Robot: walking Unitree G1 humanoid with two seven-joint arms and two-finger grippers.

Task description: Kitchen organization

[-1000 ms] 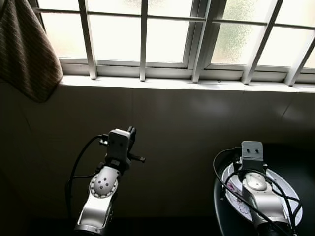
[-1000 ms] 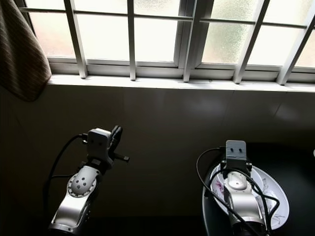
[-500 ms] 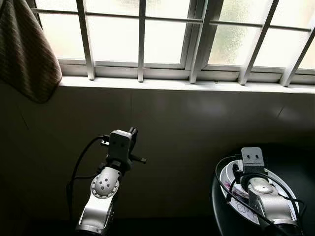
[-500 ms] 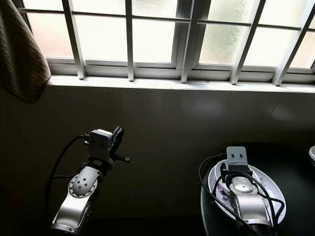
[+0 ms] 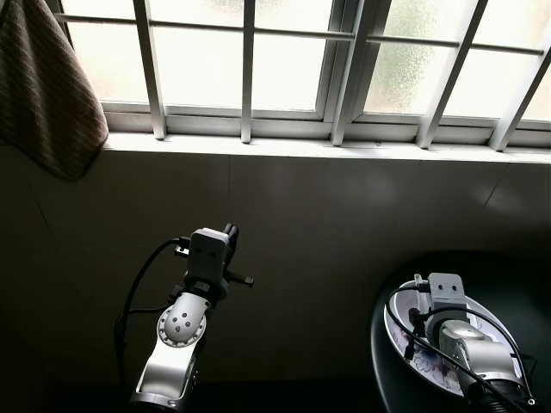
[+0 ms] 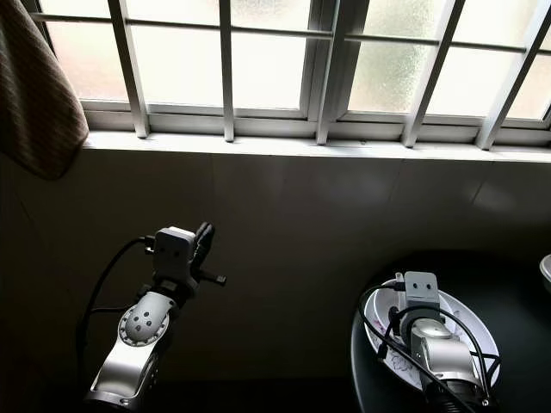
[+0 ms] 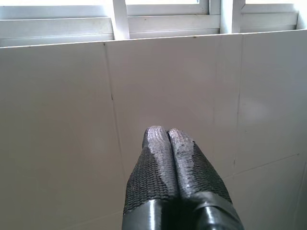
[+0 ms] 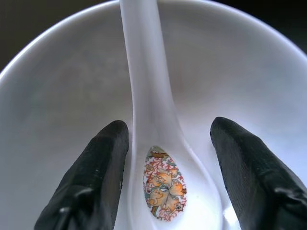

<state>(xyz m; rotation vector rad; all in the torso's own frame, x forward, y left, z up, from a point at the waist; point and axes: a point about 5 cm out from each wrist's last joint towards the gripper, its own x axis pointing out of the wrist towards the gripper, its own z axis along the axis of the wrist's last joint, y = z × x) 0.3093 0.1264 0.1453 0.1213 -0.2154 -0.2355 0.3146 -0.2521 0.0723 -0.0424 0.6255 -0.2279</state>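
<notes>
A white bowl (image 5: 411, 348) with a flower print sits on a dark round table (image 5: 508, 284) at the lower right. My right arm reaches down into it. In the right wrist view a white ceramic spoon (image 8: 158, 158) with an orange flower pattern lies inside the bowl (image 8: 62, 96). My right gripper (image 8: 168, 153) is open, one finger on each side of the spoon's handle, not touching it. My left gripper (image 7: 168, 136) is shut and empty, raised in front of the tiled wall (image 7: 62, 120).
A barred window (image 5: 284, 60) with a white sill runs across the top above the dark tiled wall. A brown striped cloth (image 5: 43, 95) hangs at the upper left. A second white dish edge (image 6: 546, 268) peeks in at the far right.
My right arm has moved lower and slightly right over the bowl. The camera has shifted a little. The left arm has stayed put.
</notes>
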